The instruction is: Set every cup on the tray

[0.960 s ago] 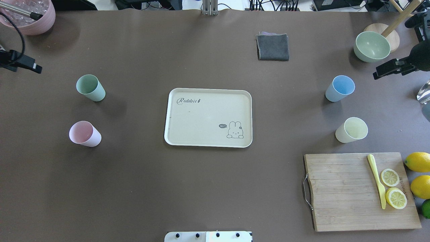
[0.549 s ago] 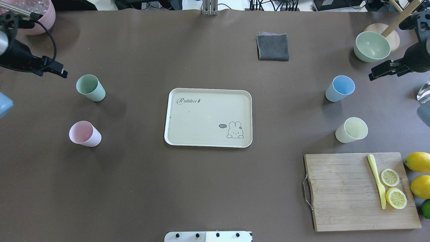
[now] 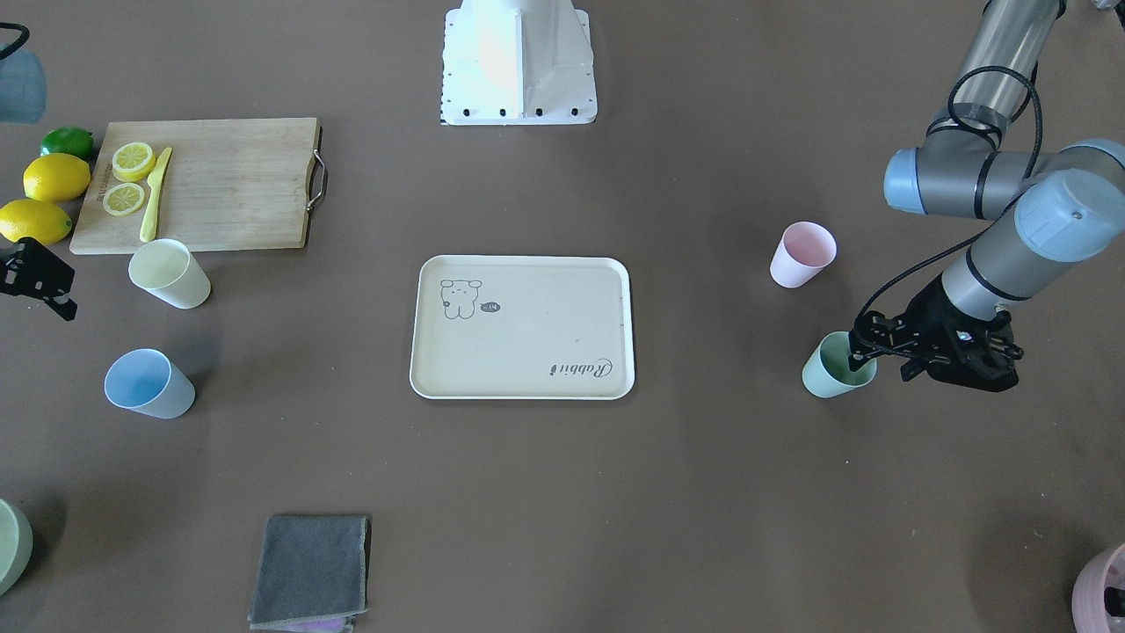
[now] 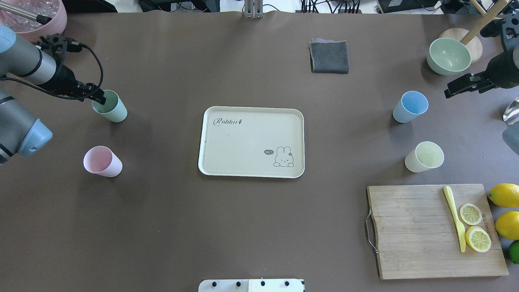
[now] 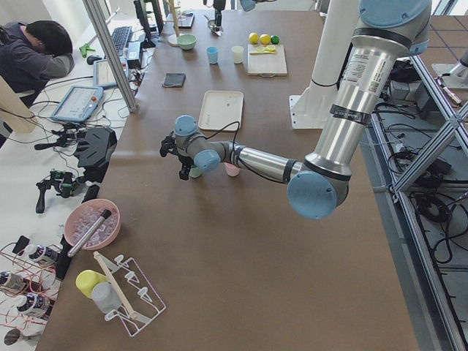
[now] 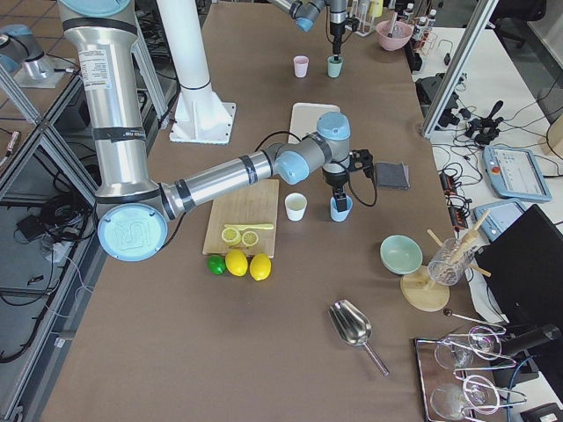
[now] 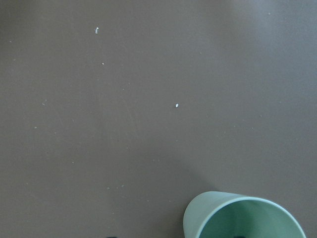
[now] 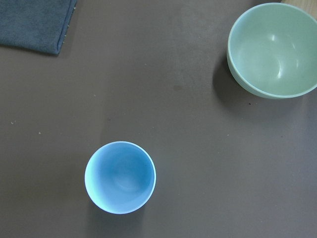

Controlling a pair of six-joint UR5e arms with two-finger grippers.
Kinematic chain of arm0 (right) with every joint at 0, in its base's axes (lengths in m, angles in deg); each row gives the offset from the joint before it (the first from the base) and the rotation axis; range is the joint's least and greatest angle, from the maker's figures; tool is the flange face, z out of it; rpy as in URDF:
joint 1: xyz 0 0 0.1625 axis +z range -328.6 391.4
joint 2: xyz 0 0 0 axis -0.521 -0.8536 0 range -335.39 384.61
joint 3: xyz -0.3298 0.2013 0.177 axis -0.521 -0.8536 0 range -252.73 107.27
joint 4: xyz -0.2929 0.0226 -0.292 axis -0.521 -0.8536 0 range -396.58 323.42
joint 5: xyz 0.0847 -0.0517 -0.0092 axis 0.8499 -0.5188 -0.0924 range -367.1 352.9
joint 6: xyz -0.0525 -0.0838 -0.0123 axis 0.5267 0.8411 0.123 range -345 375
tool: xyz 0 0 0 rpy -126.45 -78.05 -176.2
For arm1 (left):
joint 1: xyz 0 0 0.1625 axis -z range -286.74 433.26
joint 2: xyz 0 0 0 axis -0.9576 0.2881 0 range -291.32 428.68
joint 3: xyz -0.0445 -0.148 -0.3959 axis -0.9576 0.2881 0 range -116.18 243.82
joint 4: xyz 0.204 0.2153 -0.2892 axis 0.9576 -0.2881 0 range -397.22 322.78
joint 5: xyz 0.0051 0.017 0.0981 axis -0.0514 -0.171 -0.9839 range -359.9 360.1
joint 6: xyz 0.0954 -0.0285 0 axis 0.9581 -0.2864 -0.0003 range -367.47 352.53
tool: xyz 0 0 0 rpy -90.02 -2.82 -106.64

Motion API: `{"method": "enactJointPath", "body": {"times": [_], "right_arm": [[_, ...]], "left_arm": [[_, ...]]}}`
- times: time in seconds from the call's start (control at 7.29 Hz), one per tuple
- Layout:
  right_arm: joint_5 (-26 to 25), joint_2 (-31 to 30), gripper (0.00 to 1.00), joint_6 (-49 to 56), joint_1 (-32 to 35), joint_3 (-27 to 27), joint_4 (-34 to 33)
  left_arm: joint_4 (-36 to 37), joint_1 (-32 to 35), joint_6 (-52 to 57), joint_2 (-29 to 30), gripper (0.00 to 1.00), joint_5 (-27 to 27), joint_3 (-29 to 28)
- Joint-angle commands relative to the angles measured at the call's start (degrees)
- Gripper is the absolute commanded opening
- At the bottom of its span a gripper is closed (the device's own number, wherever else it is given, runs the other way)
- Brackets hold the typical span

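Observation:
The cream tray (image 4: 243,142) (image 3: 527,334) lies bare at the table's middle. The mint green cup (image 4: 112,109) (image 3: 828,376) (image 7: 242,218) and the pink cup (image 4: 101,161) (image 3: 802,253) stand upright to its left in the overhead view. The light blue cup (image 4: 410,106) (image 3: 145,384) (image 8: 120,177) and the pale yellow cup (image 4: 425,157) (image 3: 167,272) stand to its right. My left gripper (image 4: 98,97) (image 3: 870,352) is open at the mint cup's rim. My right gripper (image 4: 449,91) (image 3: 54,294) looks open and hangs empty, above and beside the blue cup.
A sage-green bowl (image 4: 449,56) (image 8: 272,49) stands at the far right, a folded grey cloth (image 4: 329,56) behind the tray. A wooden cutting board (image 4: 417,231) with lemon slices and a yellow knife lies front right, whole lemons (image 4: 505,194) beside it. A mauve pot (image 4: 54,26) stands far left.
My left arm has swung in from the left edge and brought its gripper to the mint cup's rim. My right gripper has stayed near the blue cup. No cup has moved.

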Motion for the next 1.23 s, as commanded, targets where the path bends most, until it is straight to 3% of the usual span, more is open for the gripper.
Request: {"method": "enactJointPath", "body": {"times": [0.0, 0.41, 0.96, 1.1], "right_arm": [[-0.07, 0.0, 1.0, 0.02, 0.0, 0.0, 0.0], [-0.07, 0.0, 1.0, -0.07, 0.0, 0.0, 0.0], [-0.16, 0.08, 1.0, -1.9, -0.26, 0.0, 0.0], [-0.16, 0.17, 1.0, -2.79, -0.61, 0.0, 0.0]], "left_arm": [[-0.37, -0.11, -0.13, -0.02, 0.0, 0.65, 1.56], [1.3, -0.2, -1.18, 1.72, 0.0, 0.57, 3.25], [9.46, -6.35, -16.9, 13.57, 0.0, -0.4, 4.21], [11.31, -8.79, -19.18, 16.04, 0.0, -4.23, 4.13]]}}
